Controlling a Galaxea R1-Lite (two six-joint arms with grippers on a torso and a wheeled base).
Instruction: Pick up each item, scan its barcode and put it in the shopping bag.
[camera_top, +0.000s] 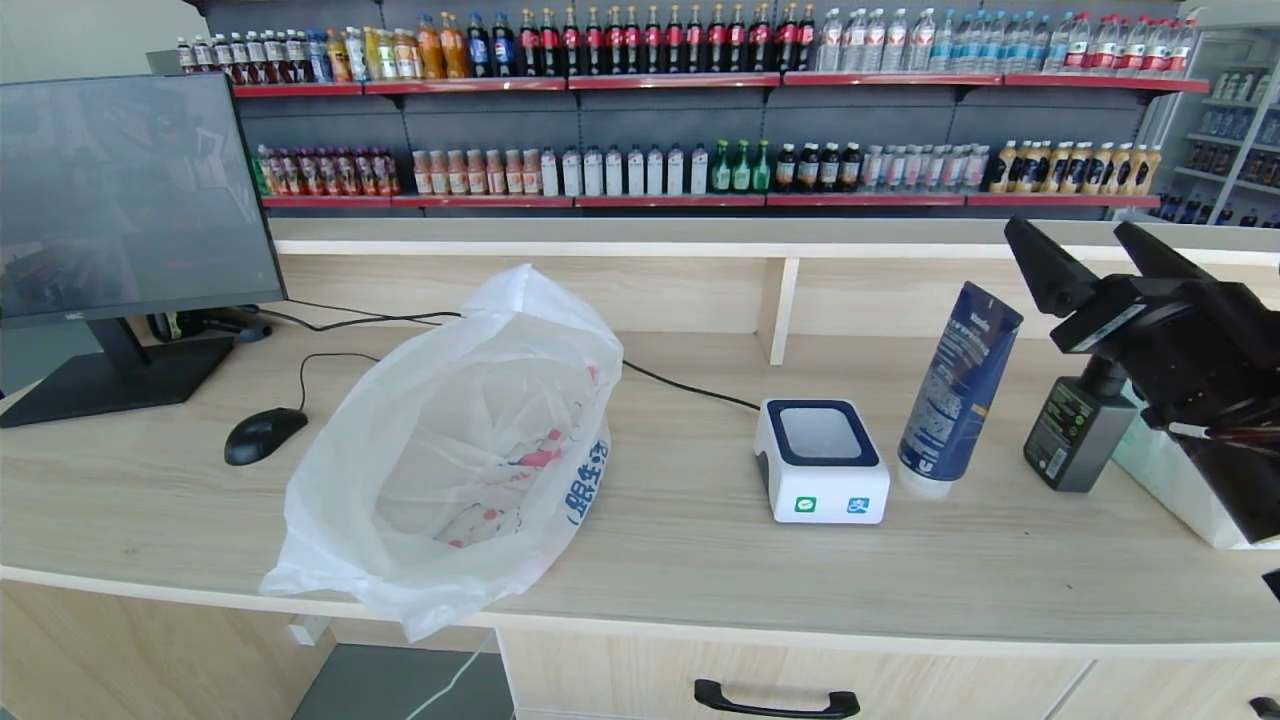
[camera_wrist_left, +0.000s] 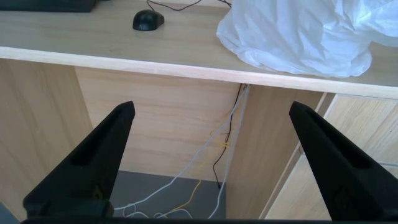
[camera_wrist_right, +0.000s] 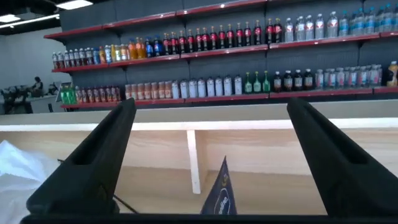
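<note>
A blue tube (camera_top: 958, 385) stands cap-down on the counter, just right of the white barcode scanner (camera_top: 820, 458); its tip (camera_wrist_right: 219, 198) also shows in the right wrist view. A dark grey bottle (camera_top: 1078, 432) stands further right. The white plastic shopping bag (camera_top: 470, 440) lies open left of the scanner, its edge (camera_wrist_left: 305, 34) over the counter front. My right gripper (camera_top: 1100, 255) hovers open above the grey bottle, right of the tube, holding nothing. My left gripper (camera_wrist_left: 214, 146) is open in front of the counter, facing the cabinet.
A monitor (camera_top: 125, 200) and a mouse (camera_top: 263, 433) sit at the counter's left (camera_wrist_left: 148, 20). A white box (camera_top: 1180, 480) lies at the far right under my right arm. Cables hang under the counter (camera_wrist_left: 224, 149). Drink shelves (camera_top: 700, 90) line the back wall.
</note>
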